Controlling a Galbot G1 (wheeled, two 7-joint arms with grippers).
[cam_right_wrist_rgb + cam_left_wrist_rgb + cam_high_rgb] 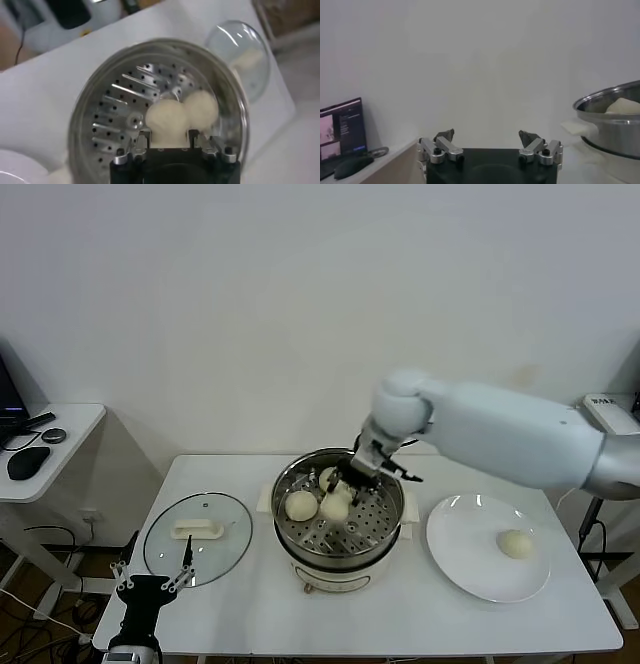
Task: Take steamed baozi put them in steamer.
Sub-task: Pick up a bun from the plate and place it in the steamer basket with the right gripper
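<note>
The steel steamer (385, 529) stands mid-table on its white base. My right gripper (345, 484) reaches down into it and is shut on a cream-white baozi (166, 120), held low over the perforated floor (117, 117). A second baozi (202, 105) touches the held one. The head view shows one more bun inside. Another baozi (515, 543) lies on the white plate (465, 569). My left gripper (150, 582) is open and empty, parked well above the table's front left corner.
The glass lid (197, 536) lies flat to the left of the steamer, also in the right wrist view (240, 50). A side desk (60, 424) with a mouse stands at the far left. The left wrist view shows the steamer wall (615, 125) and a bun top (622, 106).
</note>
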